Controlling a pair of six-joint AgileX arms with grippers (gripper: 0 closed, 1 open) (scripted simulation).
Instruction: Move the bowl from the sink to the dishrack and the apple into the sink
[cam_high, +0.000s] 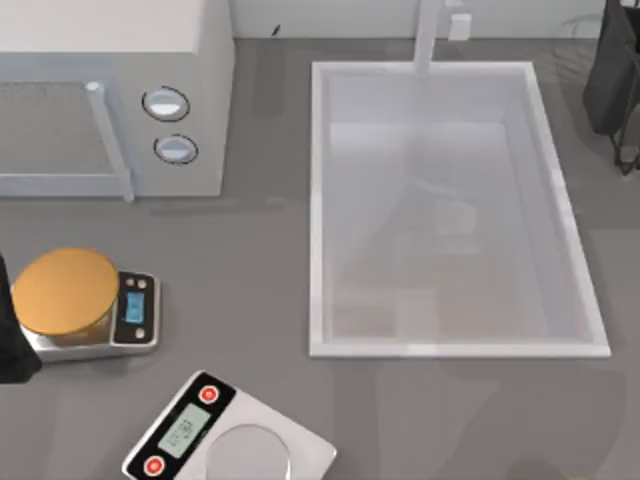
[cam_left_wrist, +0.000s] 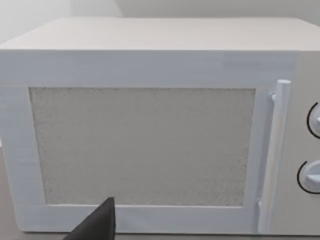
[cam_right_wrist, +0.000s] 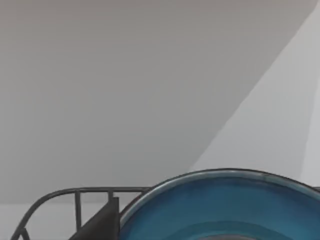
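Our right gripper (cam_high: 612, 90) is past the sink's (cam_high: 575, 260) far right corner with the bowl (cam_right_wrist: 225, 210) at the rack (cam_right_wrist: 75, 197); its grip is hidden, and the apple comes next.

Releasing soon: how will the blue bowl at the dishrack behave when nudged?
The bowl looks glossy, so probably slippery. Its round rim suggests it could roll or tip if set on edge against the dishrack wires. It looks rigid, likely ceramic, possibly fragile.

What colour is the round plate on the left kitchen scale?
Orange-gold, on the scale plate; clearest in the top view.
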